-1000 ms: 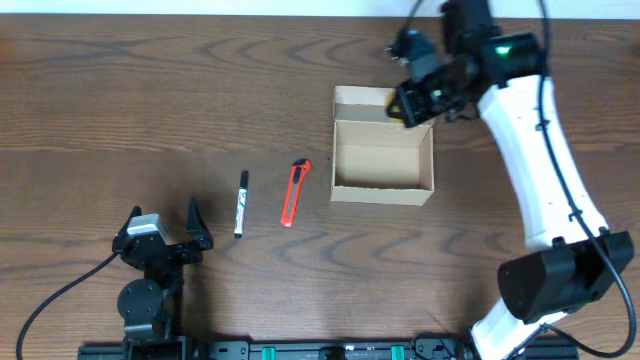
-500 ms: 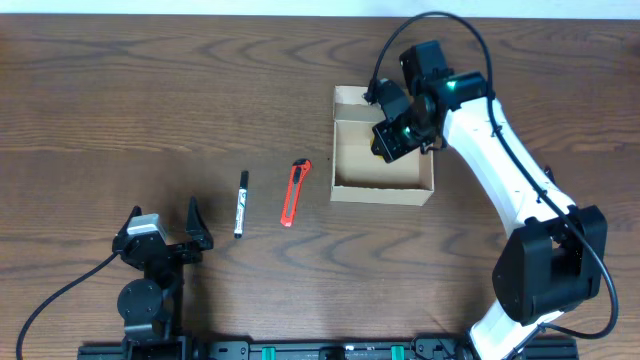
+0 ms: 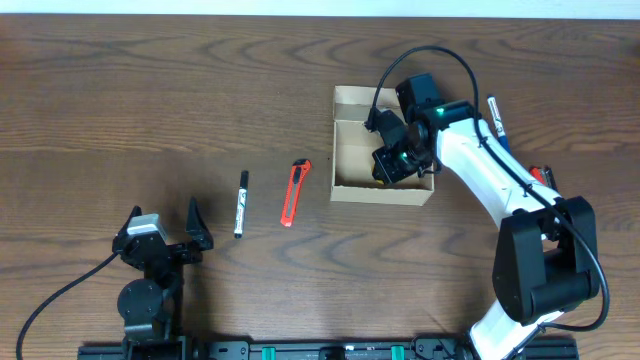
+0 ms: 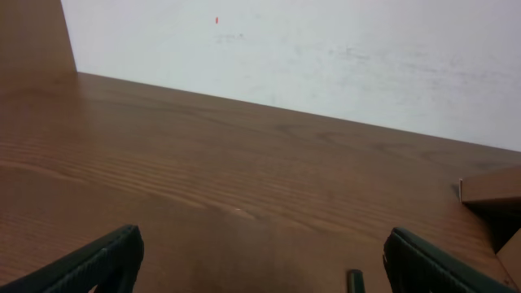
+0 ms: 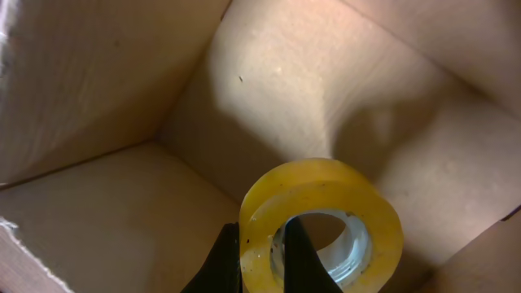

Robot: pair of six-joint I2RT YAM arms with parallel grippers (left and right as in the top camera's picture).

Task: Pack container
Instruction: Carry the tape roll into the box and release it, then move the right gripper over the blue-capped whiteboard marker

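Observation:
The container point(image 3: 380, 193) is a small tan cardboard box standing open at the table's middle right, its flap lid folded back at the far side. My right gripper point(image 3: 390, 165) reaches down into the box's right half. In the right wrist view the right gripper point(image 5: 260, 244) is shut on the wall of a yellow tape roll point(image 5: 326, 179), one finger outside the ring and one inside its core, with the box's inner walls point(image 5: 98, 98) all around. My left gripper point(image 3: 165, 225) rests at the near left, open and holding nothing point(image 4: 264, 273).
A black-and-white marker point(image 3: 241, 203) and a red box cutter point(image 3: 293, 192) lie side by side left of the box. Another pen point(image 3: 493, 113) and a small red object point(image 3: 543, 175) lie to the right of the right arm. The marker's tip point(image 4: 355, 281) shows between the left fingers.
My right arm has swung from above the box's back flap forward and down into the box, carrying the tape roll. The left arm has not moved.

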